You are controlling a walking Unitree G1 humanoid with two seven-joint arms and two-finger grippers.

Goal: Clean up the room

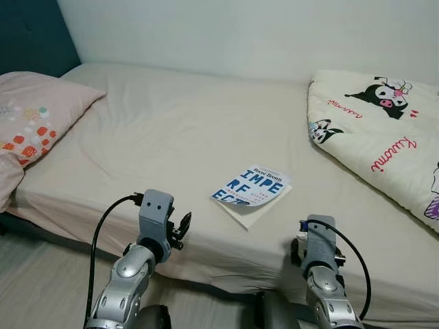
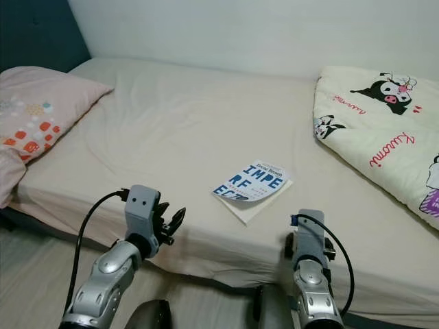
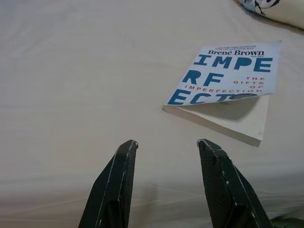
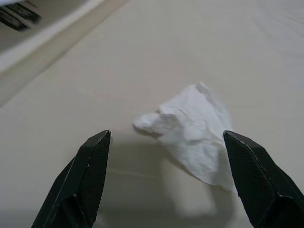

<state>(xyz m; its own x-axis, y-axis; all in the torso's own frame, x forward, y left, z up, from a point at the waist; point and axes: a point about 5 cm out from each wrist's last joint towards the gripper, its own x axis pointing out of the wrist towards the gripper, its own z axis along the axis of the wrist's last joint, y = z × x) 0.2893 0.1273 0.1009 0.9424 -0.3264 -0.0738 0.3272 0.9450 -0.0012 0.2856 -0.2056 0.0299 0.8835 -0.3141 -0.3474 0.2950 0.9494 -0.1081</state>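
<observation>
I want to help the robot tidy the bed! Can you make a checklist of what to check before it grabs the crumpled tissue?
1. Right gripper open wide enough: ok, its black fingers stand far apart.
2. Crumpled white tissue lined up between those fingers: ok.
3. Fingers touching the tissue yet: not ok, they are still short of it.
4. Tissue lying free on the beige bed sheet, nothing on top: ok.
5. Left gripper out of the way: ok, it is open and empty near the bed's edge, apart from the white paperback book with blue letters.
6. Book clear of the right gripper's path: ok.
</observation>
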